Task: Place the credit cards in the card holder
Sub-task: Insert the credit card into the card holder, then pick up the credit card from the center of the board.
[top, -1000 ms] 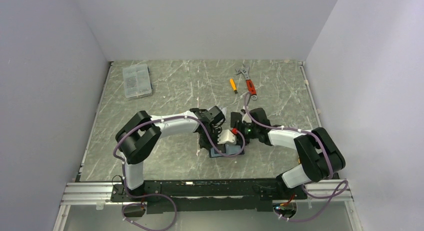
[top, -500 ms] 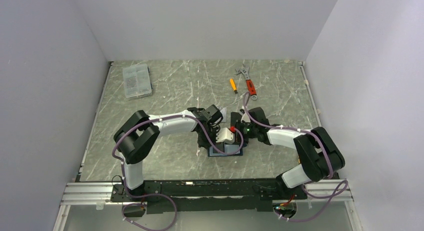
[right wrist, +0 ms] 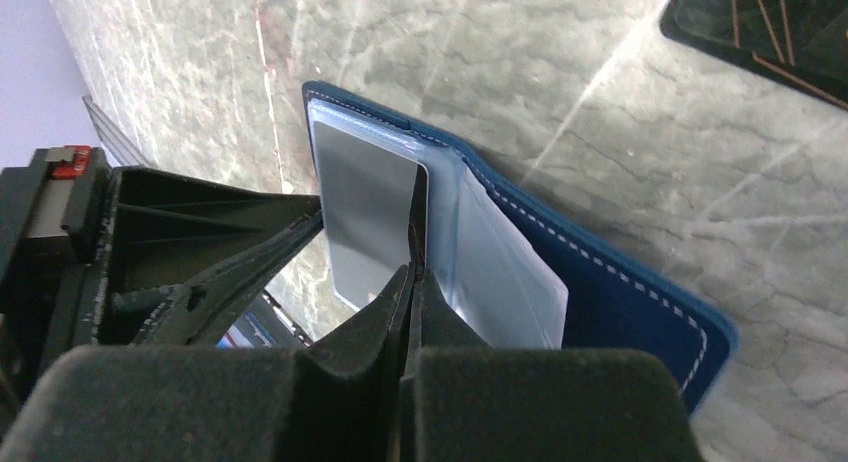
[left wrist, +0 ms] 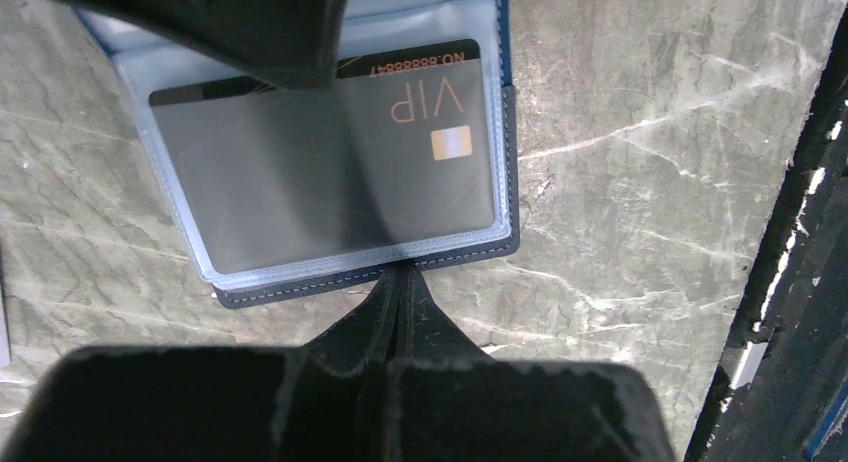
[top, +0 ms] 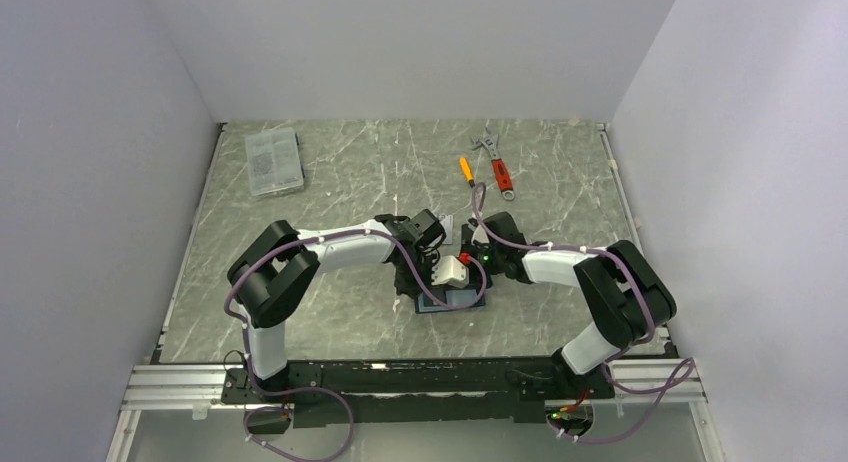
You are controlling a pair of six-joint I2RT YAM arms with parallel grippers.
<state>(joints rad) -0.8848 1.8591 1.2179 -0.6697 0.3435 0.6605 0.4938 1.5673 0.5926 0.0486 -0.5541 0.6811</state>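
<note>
**Top external.** Left arm (top: 340, 244) and right arm (top: 560, 265) converge on the card holder (top: 455, 302), which lies open on the table (top: 350, 182) a little toward 6 o'clock of centre. The wrists hide the fingertips here. A clear compartment box (top: 273, 162) sits at 10 o'clock, and a wrench (top: 497, 162) and screwdriver (top: 466, 170) at 1 o'clock, all well apart from the work. A small pale flat item (top: 446, 222) at 12 o'clock of the holder may be a card; it is too small to tell.

**Left wrist.** Left gripper (left wrist: 403, 282) is fully closed, its tip touching the holder's 6 o'clock edge. I cannot tell whether it pins or pinches that edge. A black card (left wrist: 420, 102) marked VIP sits inside a clear sleeve.

**Right wrist.** Right gripper (right wrist: 413, 282) is closed, its tips at the edge of the sleeve leaf holding that card. I cannot tell whether anything thin is nipped between them. Another black card (right wrist: 770, 22) lies on the table at 1 o'clock, apart from the holder.

**Progress (judgement).** One card is seated. At least one is outside and not yet loaded, so this looks like an early-to-middle stage.
</note>
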